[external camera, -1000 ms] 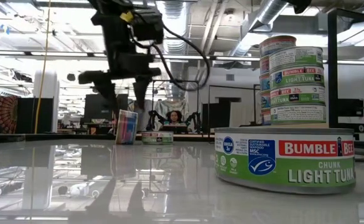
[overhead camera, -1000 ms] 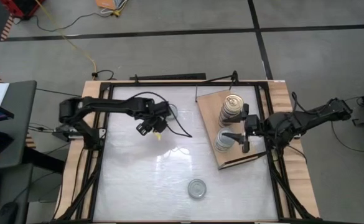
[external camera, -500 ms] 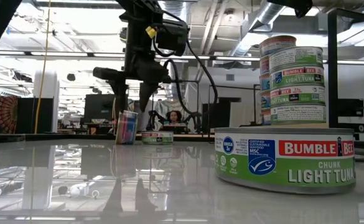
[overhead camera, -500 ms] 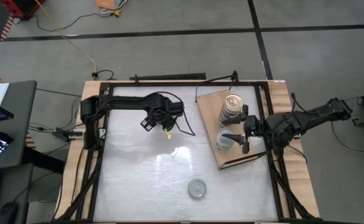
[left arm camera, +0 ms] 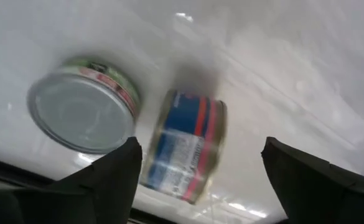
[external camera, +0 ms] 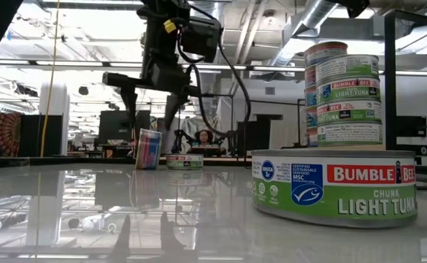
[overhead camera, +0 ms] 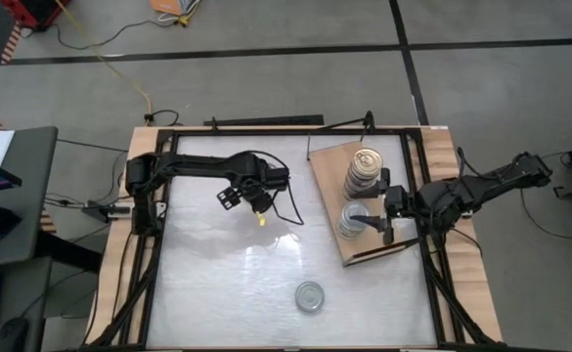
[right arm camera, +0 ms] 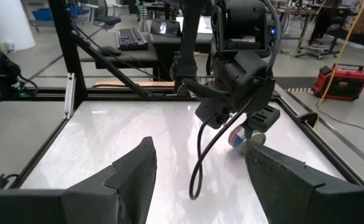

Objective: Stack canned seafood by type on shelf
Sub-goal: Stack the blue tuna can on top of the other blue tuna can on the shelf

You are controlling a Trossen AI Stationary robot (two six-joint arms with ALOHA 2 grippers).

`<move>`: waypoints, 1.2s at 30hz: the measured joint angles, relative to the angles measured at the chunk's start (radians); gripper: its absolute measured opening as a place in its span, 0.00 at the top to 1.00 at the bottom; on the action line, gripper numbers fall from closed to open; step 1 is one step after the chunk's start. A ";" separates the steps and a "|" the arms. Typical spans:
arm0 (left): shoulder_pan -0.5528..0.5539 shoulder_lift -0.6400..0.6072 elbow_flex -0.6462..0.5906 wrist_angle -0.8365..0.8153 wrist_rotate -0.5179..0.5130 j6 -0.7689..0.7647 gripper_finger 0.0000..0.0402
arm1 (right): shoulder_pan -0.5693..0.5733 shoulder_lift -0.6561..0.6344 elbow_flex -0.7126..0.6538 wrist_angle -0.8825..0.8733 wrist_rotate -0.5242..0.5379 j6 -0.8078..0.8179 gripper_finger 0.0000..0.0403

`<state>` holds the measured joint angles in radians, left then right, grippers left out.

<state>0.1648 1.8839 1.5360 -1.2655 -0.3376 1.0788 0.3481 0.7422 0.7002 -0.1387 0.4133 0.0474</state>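
Tins are sorted by type on the shelf [overhead camera: 395,246], a wooden board at the right side of the table [overhead camera: 207,293]. On it stand a tall stack [overhead camera: 363,169] of blue-and-red-labelled tins with a gold pull-tab lid on top, and just beside it, toward the table's near edge, a shorter stack [overhead camera: 352,221] with a silver-grey lid.

The right end effector [overhead camera: 375,223] rests at the shorter stack, on the side away from the table's middle. Its fingers [right arm camera: 129,177] stand open and empty in the right wrist view, so I judge this arm is waiting.

Well away from the shelf, the left end effector [external camera: 149,101] hangs in the air above two loose tins near the far edge of the table. Its fingers [left arm camera: 116,174] are spread wide with nothing between them. Below it in the left wrist view are a green-labelled tin [left arm camera: 82,104] lying flat with its silver lid up, and a blue-and-red tin [left arm camera: 185,146] tipped on its side just beside it; whether they touch I cannot tell. The wide spread suits coming down around a tin, likely the next step, and the tipped one may roll when nudged.

One more tuna tin [overhead camera: 310,296] sits alone near the table's front edge, far from the shelf, so several tins remain to place.
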 joint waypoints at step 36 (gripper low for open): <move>0.136 -0.002 -0.131 0.196 -0.078 0.289 0.54 | -0.004 -0.004 0.000 0.011 0.000 -0.029 0.33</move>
<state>0.3012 1.8824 1.4048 -1.0698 -0.4156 1.3682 0.3443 0.7383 0.7002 -0.1272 0.4133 0.0185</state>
